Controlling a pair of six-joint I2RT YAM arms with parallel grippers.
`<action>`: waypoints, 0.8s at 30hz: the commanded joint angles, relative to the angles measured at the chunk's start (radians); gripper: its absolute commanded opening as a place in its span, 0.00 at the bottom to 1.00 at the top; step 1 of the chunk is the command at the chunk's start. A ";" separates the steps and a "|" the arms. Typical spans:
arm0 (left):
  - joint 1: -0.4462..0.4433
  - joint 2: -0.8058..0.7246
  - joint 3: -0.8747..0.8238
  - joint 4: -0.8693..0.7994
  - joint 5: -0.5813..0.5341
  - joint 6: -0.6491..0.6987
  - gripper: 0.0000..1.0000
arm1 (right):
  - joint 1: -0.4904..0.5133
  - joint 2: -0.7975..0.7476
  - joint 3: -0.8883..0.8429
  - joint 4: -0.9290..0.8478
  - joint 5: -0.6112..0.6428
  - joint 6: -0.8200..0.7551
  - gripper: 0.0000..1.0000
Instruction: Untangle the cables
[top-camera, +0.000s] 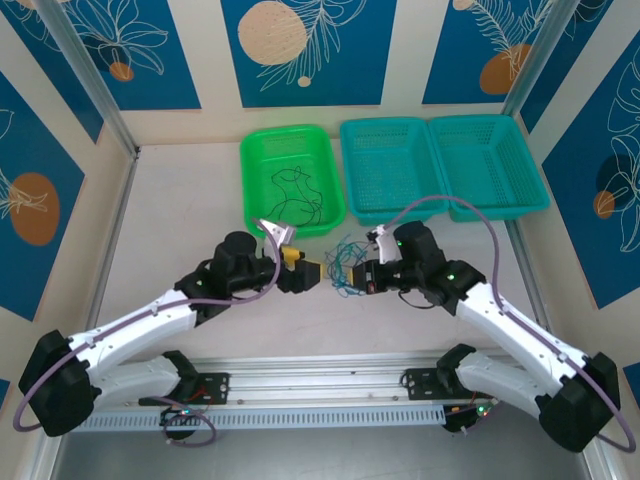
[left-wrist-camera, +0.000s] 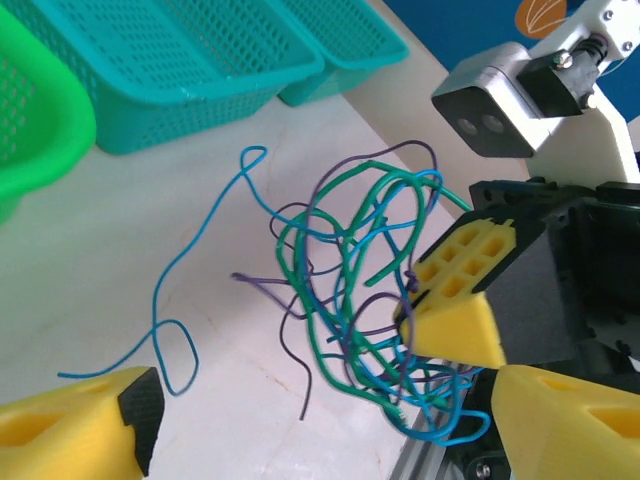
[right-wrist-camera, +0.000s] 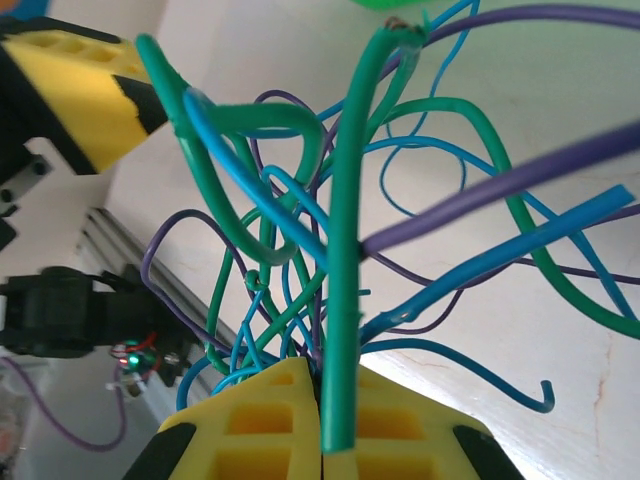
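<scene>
We judge the cables (top-camera: 343, 264) to be almost weightless, soft and springy. They are likely to slip through the pads and snag on each other, so a free end or an outer loop makes a better hold than the knot's core. The tangle sits between the two grippers, just in front of the green basket (top-camera: 247, 175). Our right gripper (right-wrist-camera: 322, 440) is clamped tight on a green strand and several blue ones, while our left gripper (left-wrist-camera: 320, 400) gapes wide, holding nothing. The left wrist view gives us a loose blue strand (left-wrist-camera: 195, 240) trailing over the table (left-wrist-camera: 90, 260), the right wrist view gives the pinch itself, and the top view adds thin black wires (top-camera: 295, 190) in the basket.
</scene>
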 joint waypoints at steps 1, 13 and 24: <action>-0.015 0.003 -0.026 0.073 0.015 -0.029 0.81 | 0.054 0.040 0.057 -0.011 0.106 -0.043 0.00; -0.046 0.155 0.006 0.066 -0.004 -0.037 0.10 | 0.115 0.148 0.128 -0.029 0.180 -0.053 0.00; -0.040 -0.068 -0.111 -0.108 -0.345 -0.064 0.00 | -0.121 0.107 -0.007 -0.079 0.306 0.114 0.00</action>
